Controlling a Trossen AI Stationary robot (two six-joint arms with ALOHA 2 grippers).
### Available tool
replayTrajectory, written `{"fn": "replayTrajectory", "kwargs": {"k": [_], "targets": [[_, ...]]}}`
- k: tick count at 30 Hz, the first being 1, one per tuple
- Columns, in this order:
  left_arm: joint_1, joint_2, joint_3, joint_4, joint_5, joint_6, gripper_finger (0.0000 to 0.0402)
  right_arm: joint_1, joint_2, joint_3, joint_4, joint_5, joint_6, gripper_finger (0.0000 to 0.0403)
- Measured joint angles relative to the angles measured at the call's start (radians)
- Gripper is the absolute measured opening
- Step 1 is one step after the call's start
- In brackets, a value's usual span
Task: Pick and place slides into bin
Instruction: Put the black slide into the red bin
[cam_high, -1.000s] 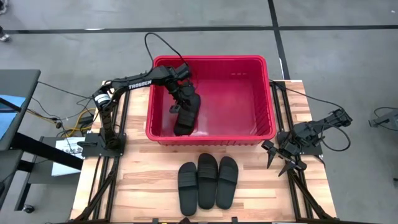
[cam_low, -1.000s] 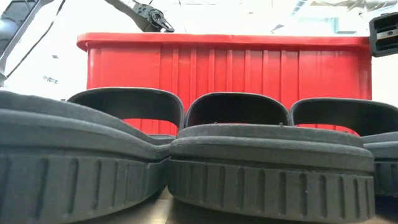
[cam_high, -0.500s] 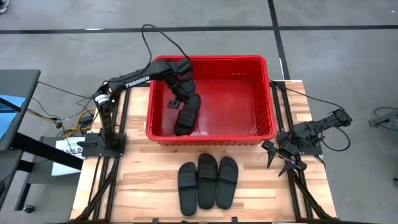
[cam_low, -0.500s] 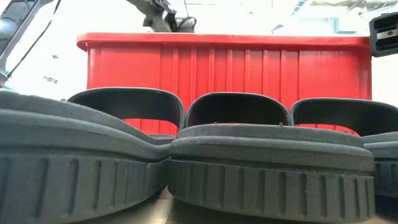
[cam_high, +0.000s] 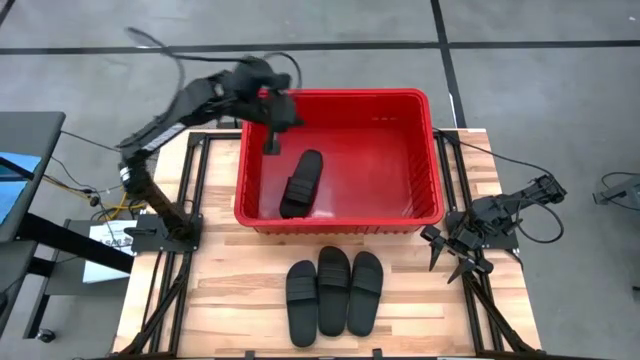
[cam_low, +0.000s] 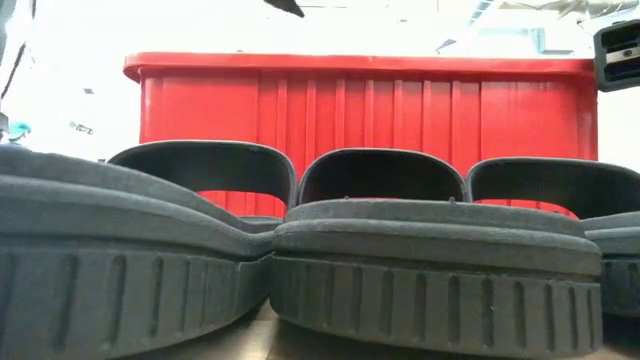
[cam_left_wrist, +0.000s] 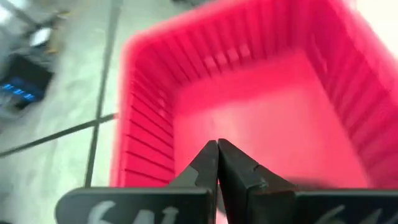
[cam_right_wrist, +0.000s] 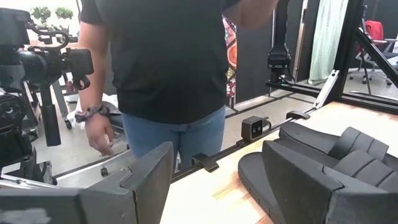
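One black slide (cam_high: 301, 183) lies flat on the floor of the red bin (cam_high: 340, 98), in its left half. Three more slides (cam_high: 334, 291) lie side by side on the wooden table near its front edge; they fill the low view (cam_low: 380, 260) and show in the right wrist view (cam_right_wrist: 323, 155). My left gripper (cam_high: 270, 140) is shut and empty, raised above the bin's far left part; its closed fingers (cam_left_wrist: 217, 163) show over the bin floor. My right gripper (cam_high: 452, 262) rests open at the table's right edge.
The bin (cam_low: 360, 110) takes up the far half of the table. A person (cam_right_wrist: 161, 74) in a black shirt and jeans stands beyond the table's near edge, with a camera on a tripod (cam_right_wrist: 37, 68) beside them. Bare wood lies left and right of the three slides.
My left gripper has let go of the slide, which has dropped from leaning under the fingers to lying flat on the bin floor. The gripper has then risen toward the bin's far left corner and shut its fingers.
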Motion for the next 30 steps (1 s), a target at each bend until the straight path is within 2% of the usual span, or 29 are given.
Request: {"fn": "replayTrajectory", "kwargs": {"k": [5,10,13,16,23,30], "targets": [[-0.018,-0.115,0.000,0.136,-0.023,-0.274,0.0000,0.000,0.000,0.000,0.000,0.000,0.000,0.0240],[-0.072,-0.248,-0.095,0.292,-0.202,-0.393,0.0000,0.000,0.000,0.000,0.000,0.000,0.000,0.0240],[-0.087,-0.353,-0.239,0.409,-0.240,-0.433,0.0000,0.000,0.000,0.000,0.000,0.000,0.000,0.0240],[-0.091,-0.466,-0.410,0.516,-0.214,-0.452,0.0000,0.000,0.000,0.000,0.000,0.000,0.000,0.0240],[-0.097,-0.686,-0.813,0.779,-0.068,-0.475,0.0000,0.000,0.000,0.000,0.000,0.000,0.000,0.0240],[-0.170,-0.860,-1.149,1.094,-0.075,-0.571,0.0000,0.000,0.000,0.000,0.000,0.000,0.000,0.0240]]}}
